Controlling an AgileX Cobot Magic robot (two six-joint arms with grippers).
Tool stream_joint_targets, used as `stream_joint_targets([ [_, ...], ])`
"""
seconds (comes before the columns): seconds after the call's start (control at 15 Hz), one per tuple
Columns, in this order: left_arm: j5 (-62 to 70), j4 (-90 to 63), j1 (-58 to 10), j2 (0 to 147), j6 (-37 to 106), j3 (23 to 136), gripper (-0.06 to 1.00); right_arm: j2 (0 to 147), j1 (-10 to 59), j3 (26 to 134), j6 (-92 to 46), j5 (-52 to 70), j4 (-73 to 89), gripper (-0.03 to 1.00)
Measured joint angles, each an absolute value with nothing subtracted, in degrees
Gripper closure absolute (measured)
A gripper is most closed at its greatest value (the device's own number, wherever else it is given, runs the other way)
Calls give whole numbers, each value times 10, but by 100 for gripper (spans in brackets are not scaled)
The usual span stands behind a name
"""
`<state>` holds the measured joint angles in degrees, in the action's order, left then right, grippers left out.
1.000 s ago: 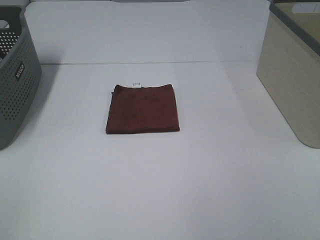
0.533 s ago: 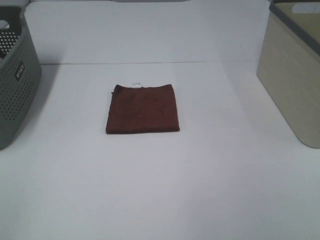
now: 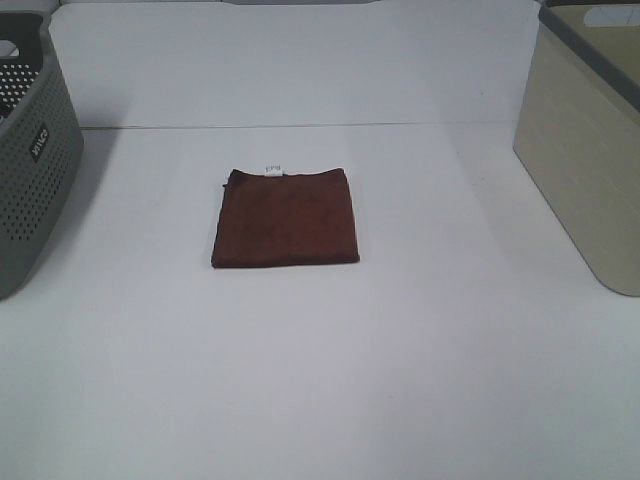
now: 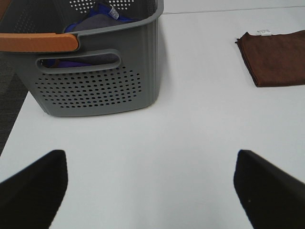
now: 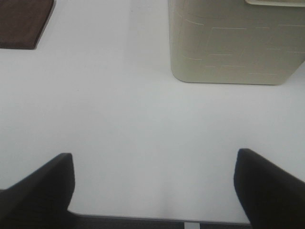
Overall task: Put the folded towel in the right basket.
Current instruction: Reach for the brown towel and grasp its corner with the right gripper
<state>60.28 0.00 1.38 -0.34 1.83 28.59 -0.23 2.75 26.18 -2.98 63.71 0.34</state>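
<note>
Brown terry towel (image 3: 285, 218), folded into a near-square pad with no marked long axis, lies flat on the white table (image 3: 320, 390), its small white label (image 3: 272, 169) on the far edge. You have the beige plastic basket (image 3: 590, 170) well to the right of the towel and the grey perforated basket (image 3: 30, 180) well to its left. The right gripper (image 5: 155, 188) sits well back from the towel on the beige basket's side, the left gripper (image 4: 150, 186) well back on the other; neither is plainly nearer. Both sets of fingers (image 5: 40, 186) stand wide apart, holding and touching nothing. In my judgement the right arm suits the pick, as it is on the beige basket's side of the towel.
</note>
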Motion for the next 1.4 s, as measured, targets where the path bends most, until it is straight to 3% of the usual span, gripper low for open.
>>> stream_joint_targets([
  [1.4,603,0,14,-3,18,286,6,-2,28,262,-30,637,3,9],
])
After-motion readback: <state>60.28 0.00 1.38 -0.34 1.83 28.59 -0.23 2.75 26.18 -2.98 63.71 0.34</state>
